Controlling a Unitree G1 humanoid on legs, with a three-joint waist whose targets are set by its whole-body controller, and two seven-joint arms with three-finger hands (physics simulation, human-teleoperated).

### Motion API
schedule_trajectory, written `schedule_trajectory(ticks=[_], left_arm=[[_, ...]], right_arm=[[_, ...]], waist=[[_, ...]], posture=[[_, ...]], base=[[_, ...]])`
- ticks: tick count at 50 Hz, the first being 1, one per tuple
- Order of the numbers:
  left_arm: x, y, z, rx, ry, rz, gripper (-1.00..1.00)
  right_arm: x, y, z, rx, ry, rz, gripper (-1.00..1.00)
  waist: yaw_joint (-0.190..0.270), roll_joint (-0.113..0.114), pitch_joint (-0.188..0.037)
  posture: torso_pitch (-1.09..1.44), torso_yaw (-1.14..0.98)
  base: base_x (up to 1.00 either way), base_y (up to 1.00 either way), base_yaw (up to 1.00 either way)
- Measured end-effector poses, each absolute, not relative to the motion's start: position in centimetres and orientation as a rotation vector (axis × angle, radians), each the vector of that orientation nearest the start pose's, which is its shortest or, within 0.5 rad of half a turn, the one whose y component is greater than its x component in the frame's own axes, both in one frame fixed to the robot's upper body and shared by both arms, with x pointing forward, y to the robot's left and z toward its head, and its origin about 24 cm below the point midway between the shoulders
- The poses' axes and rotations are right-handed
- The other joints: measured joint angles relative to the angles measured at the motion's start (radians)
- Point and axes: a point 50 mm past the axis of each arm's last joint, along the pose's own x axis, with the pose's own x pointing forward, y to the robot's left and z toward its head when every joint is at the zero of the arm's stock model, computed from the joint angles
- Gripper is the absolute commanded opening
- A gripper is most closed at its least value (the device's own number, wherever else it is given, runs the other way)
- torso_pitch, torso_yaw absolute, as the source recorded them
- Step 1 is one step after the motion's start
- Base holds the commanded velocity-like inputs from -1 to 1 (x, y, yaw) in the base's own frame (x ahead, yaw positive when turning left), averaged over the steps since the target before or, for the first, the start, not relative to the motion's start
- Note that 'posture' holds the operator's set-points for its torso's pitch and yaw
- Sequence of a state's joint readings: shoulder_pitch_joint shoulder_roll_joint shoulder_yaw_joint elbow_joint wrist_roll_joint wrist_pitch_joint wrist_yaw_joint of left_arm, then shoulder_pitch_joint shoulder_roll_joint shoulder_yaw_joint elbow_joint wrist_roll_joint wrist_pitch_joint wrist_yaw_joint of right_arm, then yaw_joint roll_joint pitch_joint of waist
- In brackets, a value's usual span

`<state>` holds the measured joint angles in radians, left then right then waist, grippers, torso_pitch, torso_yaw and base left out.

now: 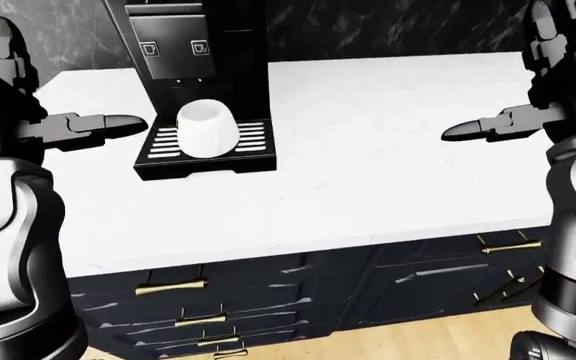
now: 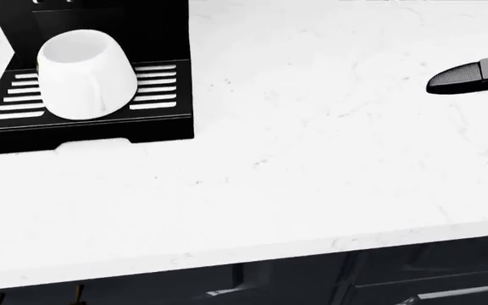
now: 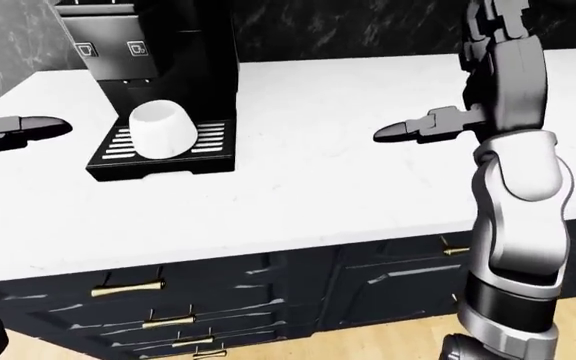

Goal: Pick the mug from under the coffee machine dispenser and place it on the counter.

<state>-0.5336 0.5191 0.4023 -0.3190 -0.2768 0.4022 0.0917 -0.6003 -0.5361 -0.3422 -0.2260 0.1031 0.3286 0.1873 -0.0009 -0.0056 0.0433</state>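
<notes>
A white, faintly veined stone table (image 1: 388, 165) runs across the whole scene, its pale top ending in a thick rounded edge. Below that edge sit dark navy cabinet fronts (image 1: 268, 300) with raised panels and brass bar handles (image 1: 171, 286), and a strip of light wooden floor (image 1: 408, 341) shows at the bottom of the eye views. Behind the table rises a dark marbled wall (image 3: 348, 26) with pale veins.

Toward the left of the table stands a black coffee machine (image 1: 200, 45) with two small cup icons on its face. The mug (image 2: 85, 74), plain white and set mouth-down with its wider end on the slats, rests on the machine's slatted drip tray (image 2: 159, 79) directly under the dispenser. A handle can just be made out on it.

The left hand (image 1: 93, 124) hovers just left of the drip tray, level with the mug but apart from it, fingers stretched out flat and holding nothing. The right hand (image 3: 418, 129) hangs over the bare middle of the table, well apart from the machine, its fingers likewise extended and empty. In the head view only a dark fingertip of the right hand enters at the right edge.
</notes>
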Motion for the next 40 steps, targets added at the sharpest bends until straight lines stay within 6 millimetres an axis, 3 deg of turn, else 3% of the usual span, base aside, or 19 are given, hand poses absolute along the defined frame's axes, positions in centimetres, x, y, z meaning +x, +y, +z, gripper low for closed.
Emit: schedule_trajectory(ticks=[27, 40], left_arm=[[28.1, 28.0, 23.4, 0.114, -0.259, 0.393, 1.0], [27.4, 25.8, 23.3, 0.11, -0.213, 0.356, 1.0]], right_arm=[[29.3, -25.7, 27.4, -0.384, -0.493, -0.141, 1.0], [29.2, -25.9, 27.6, -0.388, -0.492, -0.148, 1.0]], waist=[[-0.004, 0.007, 0.004], [-0.002, 0.001, 0.003]], posture=[[0.0, 0.0], [0.0, 0.0]], base=[[0.0, 0.0, 0.0], [0.0, 0.0, 0.0]])
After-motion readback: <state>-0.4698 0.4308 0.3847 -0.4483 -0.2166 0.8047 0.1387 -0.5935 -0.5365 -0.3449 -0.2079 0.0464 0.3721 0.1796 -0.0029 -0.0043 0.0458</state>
